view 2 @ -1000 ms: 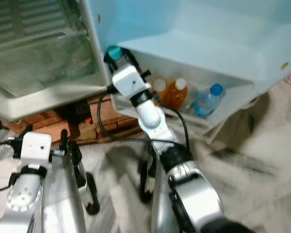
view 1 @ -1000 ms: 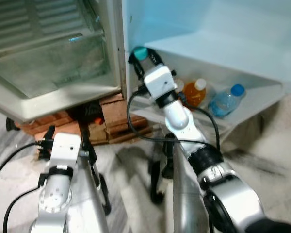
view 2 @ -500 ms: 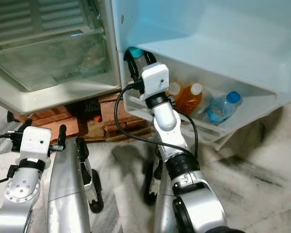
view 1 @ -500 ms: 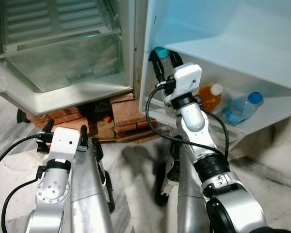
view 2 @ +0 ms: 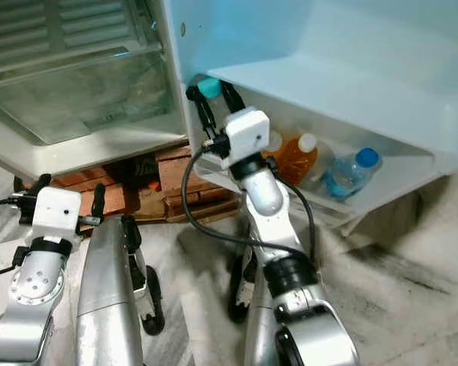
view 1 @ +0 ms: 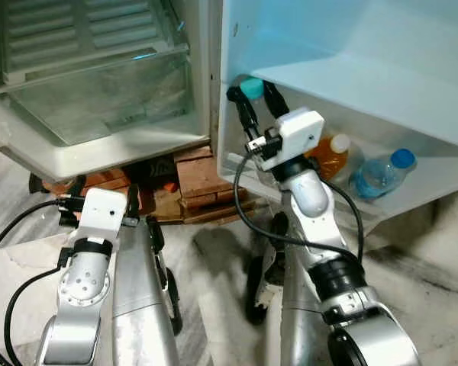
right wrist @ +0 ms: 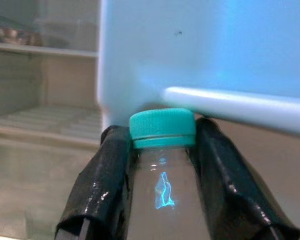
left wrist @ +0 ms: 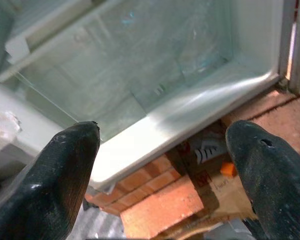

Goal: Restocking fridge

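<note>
Camera setup, relative to the fridge door shelf (view 1: 412, 179).
Both eye views look down on it from above; right wrist view sits close beneath; left wrist view faces the fridge drawer (left wrist: 155, 95) beside it.

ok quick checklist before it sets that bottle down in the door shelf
1. Grip on the bottle: ok. The right gripper is shut on the teal-capped bottle, a finger on each side of the neck.
2. Bottle upright: ok, cap on top in the right wrist view.
3. Free spot on the door shelf: cannot tell. The orange bottle and the blue-capped bottle lie further right; the arm hides the near end.
4. Headroom: not ok. The cap sits right below the ledge above.
5. Left gripper out of the way: ok, open, low by the fridge drawer.
</note>
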